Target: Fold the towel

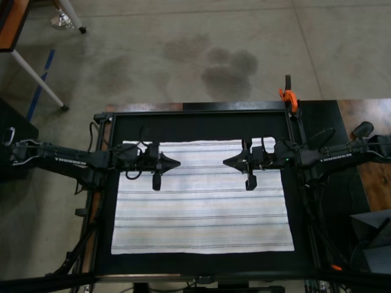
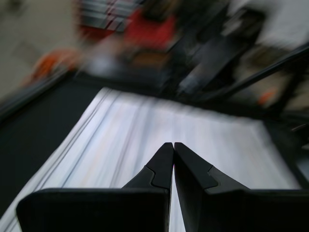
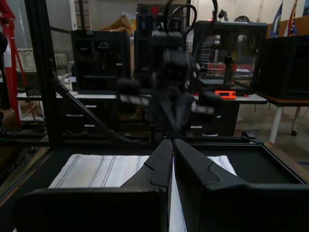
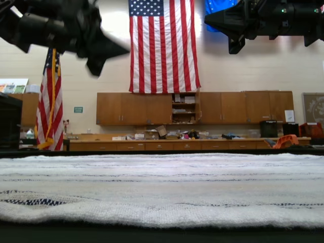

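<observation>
Nearest the exterior camera is the towel (image 4: 162,190), spread flat, its near hem filling the lower part of that view, stripes running across. In the top view the towel (image 1: 201,198) lies flat and unfolded on the black work surface (image 1: 201,125), covering most of it, long side running left-right, thin stripes parallel to that side; its far edge sits a little short of the surface's far rim. Left gripper (image 1: 177,163) hovers over the towel's far-left part, tip pointing right; fingers pressed together, nothing between them, confirmed in the left wrist view (image 2: 173,145), which is motion-blurred. Right gripper (image 1: 226,162) hovers over the far-right part, tip pointing left; fingers also closed on nothing, per the right wrist view (image 3: 172,141). The two tips face each other, apart, over the towel's far half. In the exterior view both grippers (image 4: 109,50) (image 4: 215,20) sit well above the cloth, not touching it. Orange clamp (image 1: 288,96) at the frame's far-right corner. Large flag (image 4: 163,45) hangs on the back wall.
</observation>
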Robot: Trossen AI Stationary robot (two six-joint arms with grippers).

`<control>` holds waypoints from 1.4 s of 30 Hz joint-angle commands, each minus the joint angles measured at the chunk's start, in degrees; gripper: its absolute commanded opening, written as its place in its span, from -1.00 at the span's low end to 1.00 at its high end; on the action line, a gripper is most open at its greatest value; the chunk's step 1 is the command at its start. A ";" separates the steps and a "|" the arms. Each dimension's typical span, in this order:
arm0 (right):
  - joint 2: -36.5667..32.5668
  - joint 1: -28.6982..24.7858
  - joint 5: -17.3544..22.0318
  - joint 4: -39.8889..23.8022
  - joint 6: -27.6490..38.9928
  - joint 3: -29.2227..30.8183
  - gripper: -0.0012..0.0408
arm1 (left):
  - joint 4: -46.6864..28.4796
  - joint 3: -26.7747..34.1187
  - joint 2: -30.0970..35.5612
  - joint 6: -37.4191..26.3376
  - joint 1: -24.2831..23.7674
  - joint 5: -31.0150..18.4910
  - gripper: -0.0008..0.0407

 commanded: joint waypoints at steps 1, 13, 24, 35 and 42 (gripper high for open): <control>0.00 0.00 0.02 -0.28 0.02 0.00 -0.94 | -7.19 0.07 -1.09 -4.15 0.02 -7.69 -0.96; 0.00 0.00 0.02 -5.81 3.45 0.00 -0.95 | -43.87 0.07 -11.58 -27.80 1.22 -30.03 -0.96; 0.00 0.00 0.02 -5.60 3.43 0.00 -0.93 | -60.81 -1.31 -14.69 -41.97 5.51 -31.87 -0.96; 0.00 0.00 0.02 -5.60 3.45 0.00 -0.94 | -58.34 -9.94 -12.63 -54.23 10.27 -31.98 -0.96; 0.00 0.00 0.04 -5.60 4.52 0.00 -0.94 | -56.22 -13.16 -12.70 -56.17 12.61 -32.54 -0.90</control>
